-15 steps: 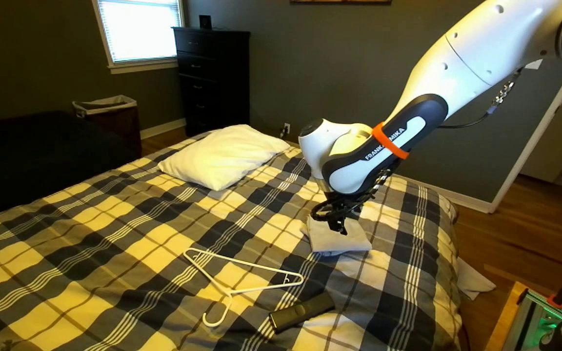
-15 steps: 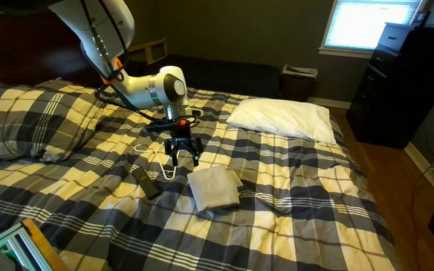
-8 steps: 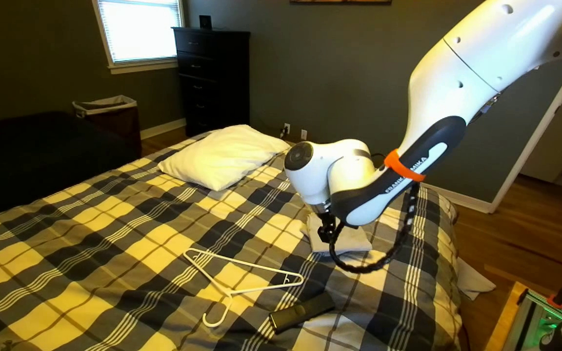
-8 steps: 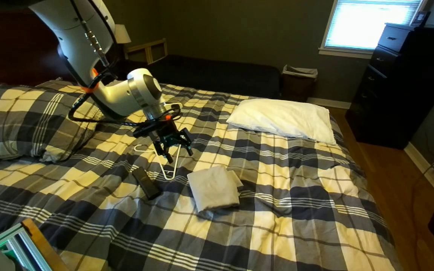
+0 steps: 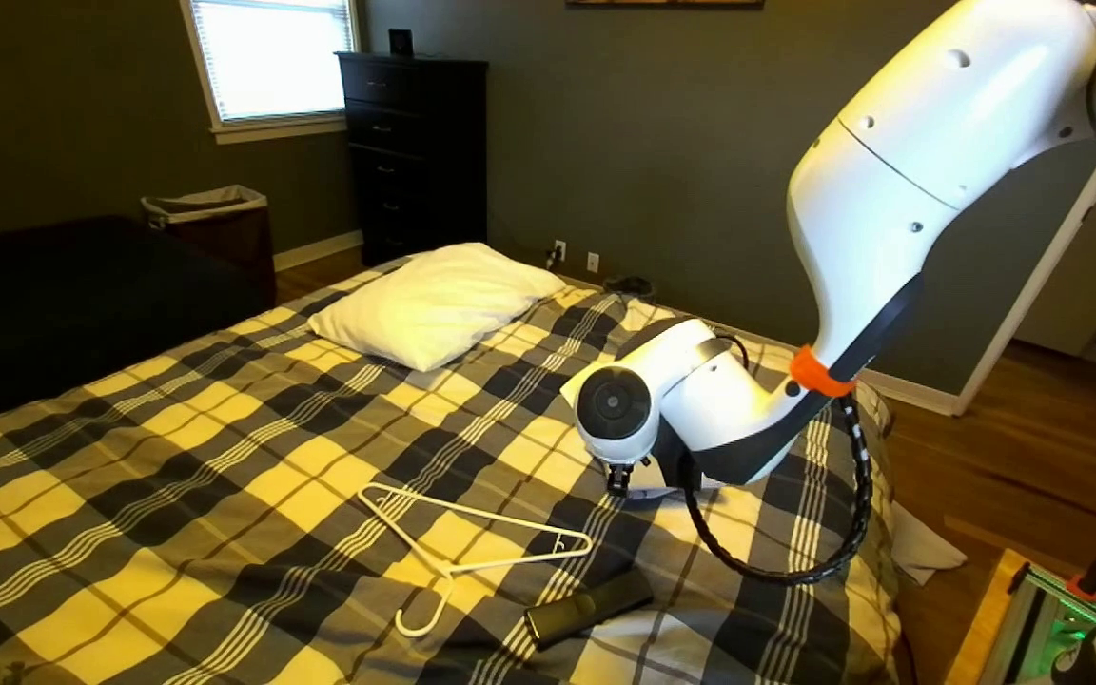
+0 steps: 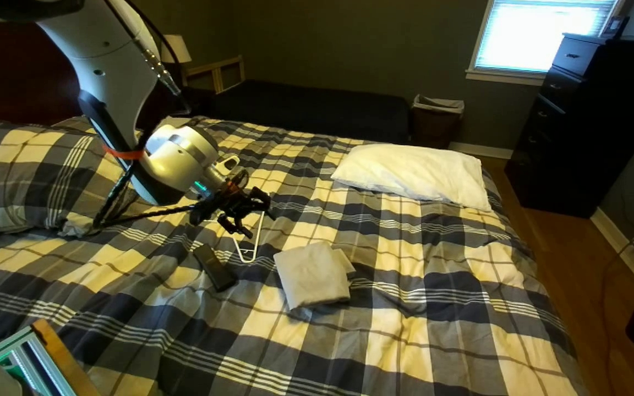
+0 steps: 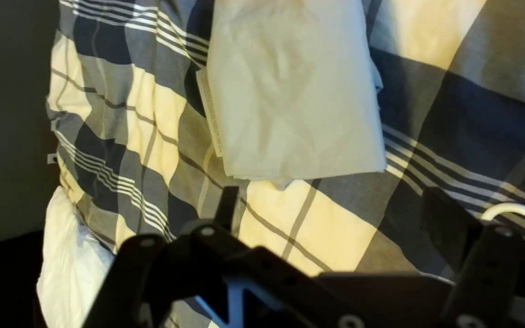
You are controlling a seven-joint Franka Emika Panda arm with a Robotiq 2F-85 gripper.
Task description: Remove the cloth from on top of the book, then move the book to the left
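Observation:
The cloth (image 6: 311, 278) is a pale grey folded square lying on the plaid bed. It fills the top middle of the wrist view (image 7: 294, 100) and is mostly behind the arm in an exterior view (image 5: 653, 479). A thin stiff-looking strip with small print (image 7: 210, 114) shows at its left edge in the wrist view; I cannot tell if it is the book or a label. The book is otherwise hidden. My gripper (image 6: 260, 225) is open and empty, tilted above the bed beside the cloth, apart from it. In the wrist view its fingertips (image 7: 331, 193) stand wide apart.
A white hanger (image 5: 448, 573) and a dark remote-like object (image 5: 589, 609) lie near the cloth; they also show in an exterior view, the hanger (image 6: 247, 260) and the dark object (image 6: 214, 268). A white pillow (image 6: 413, 173) lies farther off. A plaid pillow (image 6: 47, 176) is near the headboard.
My gripper has drawn back from the cloth toward the hanger side, and the wrist has tilted from pointing down to slanting toward the cloth. The cloth has not moved.

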